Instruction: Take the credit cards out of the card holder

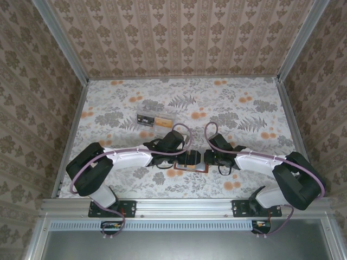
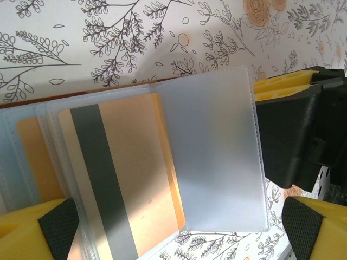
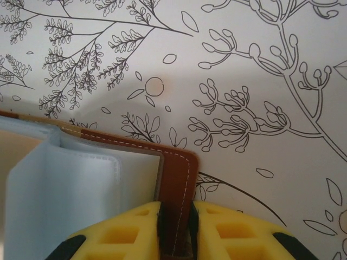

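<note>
Arms meet at lower centre: right gripper (image 3: 174, 219) clamps the card holder (image 3: 178, 162) rim, left gripper (image 2: 176, 233) fully spread, empty, over credit cards (image 2: 138, 162).

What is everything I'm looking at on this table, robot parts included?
card holder: one, reddish-brown, lying open toward the front of the table, between the grippers
sleeves: several, frosted clear, inside the card holder
cards: two visible, orange-tan, one with a dark grey stripe, tucked in the sleeves
box: one, clear plastic, farther back on the table
table: one, white with grey leaves and orange flowers
left gripper: one, yellow and black, open above the sleeves
right gripper: one, yellow and black, shut on the card holder's brown edge
</note>
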Motion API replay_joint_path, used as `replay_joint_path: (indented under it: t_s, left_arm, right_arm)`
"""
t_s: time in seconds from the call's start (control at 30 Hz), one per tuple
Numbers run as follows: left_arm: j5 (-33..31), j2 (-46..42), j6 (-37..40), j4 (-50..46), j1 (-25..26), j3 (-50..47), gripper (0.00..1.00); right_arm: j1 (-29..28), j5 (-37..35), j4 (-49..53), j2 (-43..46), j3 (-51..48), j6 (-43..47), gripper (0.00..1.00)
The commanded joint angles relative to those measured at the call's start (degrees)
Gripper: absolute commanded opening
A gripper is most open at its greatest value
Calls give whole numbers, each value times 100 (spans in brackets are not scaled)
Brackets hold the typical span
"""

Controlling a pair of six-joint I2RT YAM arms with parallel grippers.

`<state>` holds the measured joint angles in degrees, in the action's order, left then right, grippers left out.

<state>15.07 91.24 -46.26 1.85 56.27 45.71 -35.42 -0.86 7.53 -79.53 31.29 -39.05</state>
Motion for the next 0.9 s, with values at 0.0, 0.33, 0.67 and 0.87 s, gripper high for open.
replay_joint_path:
  t_s: [0.0,0.33,0.67,0.87]
  left_arm:
    - [119,-177,99,121,51,15,100]
    - [-127,-271,233,-192,42,56,100]
    - [-101,-246,219,-69,51,-36,100]
    - [-107,-284,203,-22,51,-78,100]
  right_arm:
    - [-61,176,-169,-204,44,-15,24]
    - [-53,-221,308,447,27,-24,29]
    - [-62,-430,948,1450,226,57,40]
    - [-80,-208,832,1113,404,85,41]
